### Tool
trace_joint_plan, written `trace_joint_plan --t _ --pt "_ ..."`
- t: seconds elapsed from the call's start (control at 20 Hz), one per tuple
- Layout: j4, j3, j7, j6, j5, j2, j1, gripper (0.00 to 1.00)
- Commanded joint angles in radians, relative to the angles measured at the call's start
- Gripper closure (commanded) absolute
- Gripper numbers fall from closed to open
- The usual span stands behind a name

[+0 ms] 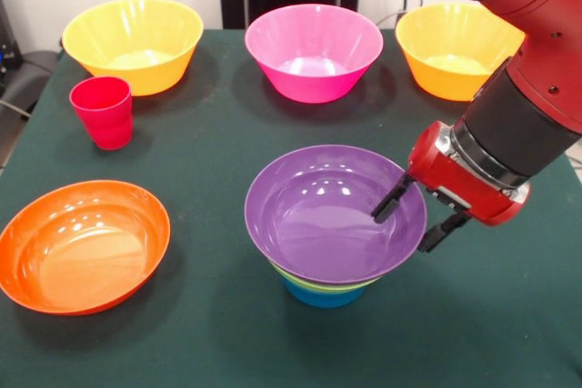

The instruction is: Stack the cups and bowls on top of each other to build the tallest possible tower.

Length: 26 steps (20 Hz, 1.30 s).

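Lower centre, the gripper (406, 221) straddles the purple bowl's (318, 215) rim, fingers apart; a sideways nudge could topple the tower (324, 292).

The wide glossy purple plastic bowl (332, 211) hides nearly all of the nested lime green bowl (323, 283) and small blue plastic bowl (320, 295) beneath it. The red and black arm (532, 61) covers part of the right-hand large yellow-orange bowl (446, 56) and runs off the picture's top and right edges.
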<state>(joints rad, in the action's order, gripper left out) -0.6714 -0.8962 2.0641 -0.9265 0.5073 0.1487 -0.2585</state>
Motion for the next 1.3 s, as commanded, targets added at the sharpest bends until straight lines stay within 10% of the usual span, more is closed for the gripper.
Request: trace_joint_plan --t 0.05,1.3 --pt "-0.023 0.130 0.011 -0.020 -0.068 0.033 0.032 0.00" --pt "0.082 0.141 0.020 -0.096 -0.021 0.044 0.074 0.00"
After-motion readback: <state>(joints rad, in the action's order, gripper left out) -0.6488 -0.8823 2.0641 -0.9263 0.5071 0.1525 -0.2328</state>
